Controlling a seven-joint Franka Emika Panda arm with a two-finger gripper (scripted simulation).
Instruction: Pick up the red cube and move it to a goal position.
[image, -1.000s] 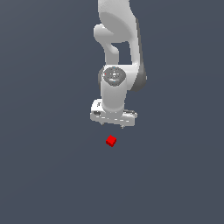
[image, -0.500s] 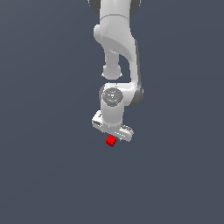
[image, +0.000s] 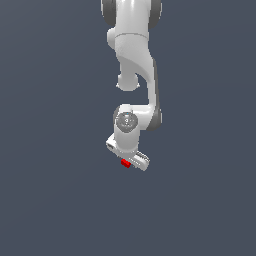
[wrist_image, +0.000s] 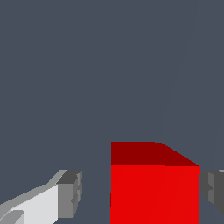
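Observation:
The red cube (image: 125, 163) lies on the dark grey floor, mostly covered by the white hand in the exterior view. My gripper (image: 128, 159) has come down over it. In the wrist view the red cube (wrist_image: 155, 183) fills the space between the two grey fingertips. One fingertip (wrist_image: 72, 192) stands apart from the cube with a clear gap. The other fingertip (wrist_image: 213, 191) is close beside the cube's opposite face. The gripper (wrist_image: 142, 194) is open around the cube, and neither pad is pressing on it.
A plain dark grey floor (image: 55, 200) stretches all around, with nothing else on it. The white arm (image: 135, 60) rises above the hand toward the top of the exterior view.
The arm has lowered the hand onto the cube. One second ago the cube lay below the gripper; now it sits between the fingers. The cube itself has not moved.

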